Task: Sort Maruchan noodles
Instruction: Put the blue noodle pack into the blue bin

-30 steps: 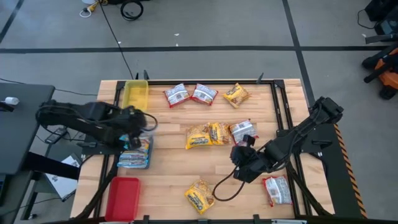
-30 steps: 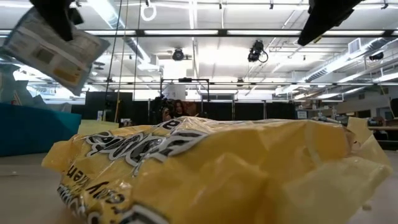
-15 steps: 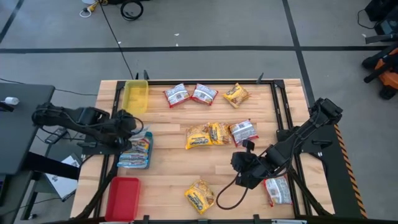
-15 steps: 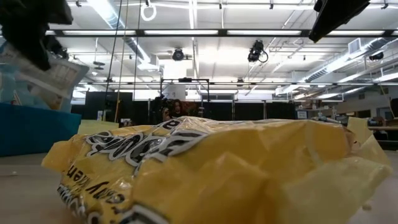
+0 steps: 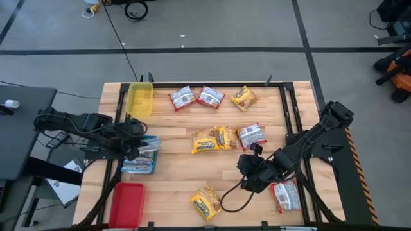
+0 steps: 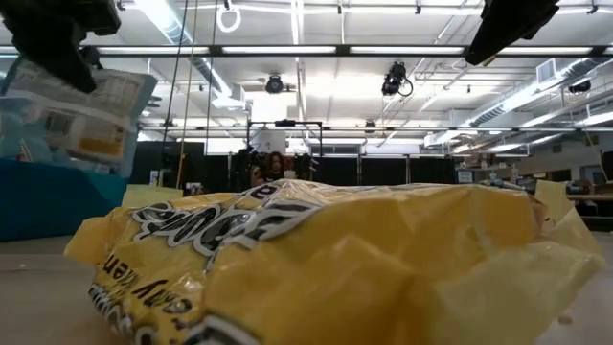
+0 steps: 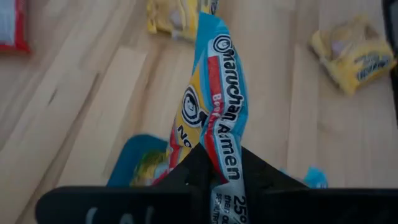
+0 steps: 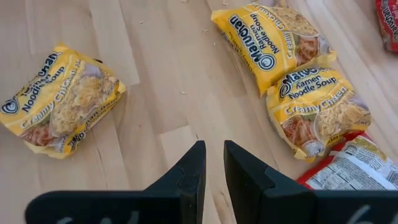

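— Where is the left pincer [image 7: 219, 177], and what is in it?
— At the left middle of the high view, clamped on a blue Maruchan packet [image 7: 221, 118] gripped by its edge, right above the blue tray [image 5: 142, 160] that already has blue packets in it.

— And the right pincer [image 8: 213, 163]?
— Lower right of centre in the high view, over bare table [image 5: 173, 173], its fingers a narrow gap apart and empty.

— What lies around it?
— Two yellow packets [image 5: 213, 138] and a red-and-white packet [image 5: 251, 135] sit touching one another just above it at centre. A single yellow packet [image 5: 206, 201] lies at the lower middle, and another red-and-white packet [image 5: 286, 196] at the lower right.

— Farther out?
— Along the top edge: two red-and-white packets [image 5: 196, 97], then a yellow one [image 5: 243, 97]. The yellow tray [image 5: 139, 99] is upper left, the red tray [image 5: 127, 204] lower left.
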You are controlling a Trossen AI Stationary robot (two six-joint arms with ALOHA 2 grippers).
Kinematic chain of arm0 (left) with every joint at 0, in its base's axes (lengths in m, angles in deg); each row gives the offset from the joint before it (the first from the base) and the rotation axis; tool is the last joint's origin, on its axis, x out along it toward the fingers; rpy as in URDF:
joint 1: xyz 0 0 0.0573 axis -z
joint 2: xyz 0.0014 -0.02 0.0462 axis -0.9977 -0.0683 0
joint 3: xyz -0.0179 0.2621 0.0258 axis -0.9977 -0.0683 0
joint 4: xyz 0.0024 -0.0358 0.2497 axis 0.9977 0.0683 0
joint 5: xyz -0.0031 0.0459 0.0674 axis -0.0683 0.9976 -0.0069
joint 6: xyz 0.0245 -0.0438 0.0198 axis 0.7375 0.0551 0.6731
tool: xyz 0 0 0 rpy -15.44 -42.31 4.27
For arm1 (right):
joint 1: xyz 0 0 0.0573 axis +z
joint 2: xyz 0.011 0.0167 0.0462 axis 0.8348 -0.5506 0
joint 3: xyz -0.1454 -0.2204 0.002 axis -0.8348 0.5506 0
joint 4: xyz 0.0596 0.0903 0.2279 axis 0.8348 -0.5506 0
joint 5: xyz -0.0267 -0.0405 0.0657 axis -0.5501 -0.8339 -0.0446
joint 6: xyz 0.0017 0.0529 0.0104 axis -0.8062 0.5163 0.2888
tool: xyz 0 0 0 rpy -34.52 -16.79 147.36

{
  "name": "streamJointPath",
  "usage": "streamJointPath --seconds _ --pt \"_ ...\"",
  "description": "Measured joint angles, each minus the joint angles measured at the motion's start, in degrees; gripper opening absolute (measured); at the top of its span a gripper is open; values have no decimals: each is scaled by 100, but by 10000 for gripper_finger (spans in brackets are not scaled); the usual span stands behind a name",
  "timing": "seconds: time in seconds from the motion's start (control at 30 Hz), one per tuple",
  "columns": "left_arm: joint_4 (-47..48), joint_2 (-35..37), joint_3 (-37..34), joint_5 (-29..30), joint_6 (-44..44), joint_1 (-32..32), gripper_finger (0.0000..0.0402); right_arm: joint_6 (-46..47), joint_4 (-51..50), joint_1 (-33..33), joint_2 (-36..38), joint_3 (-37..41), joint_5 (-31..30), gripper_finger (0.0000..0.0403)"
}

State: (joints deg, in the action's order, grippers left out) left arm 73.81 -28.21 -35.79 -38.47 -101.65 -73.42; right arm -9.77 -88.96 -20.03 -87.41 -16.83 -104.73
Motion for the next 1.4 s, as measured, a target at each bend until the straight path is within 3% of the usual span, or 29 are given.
streamJointPath --seconds 0.2,0.33,0.53,0.73,1.13,1.4 --pt "202 -166 -163 351 -21 -7 37 7 8 29 0 0 2 63" --pt "228 -275 -236 239 -190 -150 37 7 9 59 0 0 7 63" --pt "1121 -293 212 -26 -431 -405 37 -1 7 42 0 0 8 63" --pt "1606 -304 396 233 -403 -717 36 4 9 38 0 0 3 63" --pt "1649 -695 -34 -207 -137 -1038 36 7 74 33 2 0 -22 63" --pt "2092 -717 412 -591 449 -1016 17 30 94 19 4 0 -20 63"
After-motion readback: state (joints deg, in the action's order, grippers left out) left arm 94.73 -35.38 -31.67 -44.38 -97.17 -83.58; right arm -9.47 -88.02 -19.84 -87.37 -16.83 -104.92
